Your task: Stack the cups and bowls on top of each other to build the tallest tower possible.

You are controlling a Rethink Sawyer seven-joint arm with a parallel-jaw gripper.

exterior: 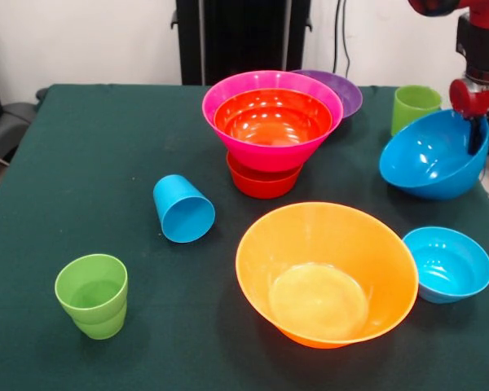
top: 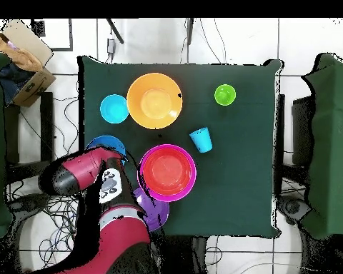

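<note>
My gripper [exterior: 475, 122] is at the table's right edge in the front view, shut on the rim of the blue bowl [exterior: 430, 159], which hangs tilted just above the cloth. In the overhead view my arm [top: 81, 175] covers part of that bowl [top: 104, 144]. The tower is the large pink bowl [exterior: 265, 151] with the medium red-orange bowl [exterior: 273, 118] inside it, resting on the small red-orange bowl [exterior: 261, 183]. The purple bowl [exterior: 342, 90] sits behind it. The large orange bowl [exterior: 326, 273] and small blue bowl [exterior: 448, 262] stand in front. The sky blue cup [exterior: 183, 209] lies on its side. Lime green cups stand front left [exterior: 92, 295] and back right [exterior: 413, 106].
The green-covered table [exterior: 106, 138] ends close to the right of the held bowl. The black pedestal [exterior: 243, 37] stands behind the tower. A cardboard box [top: 24, 53] sits off the table's corner in the overhead view.
</note>
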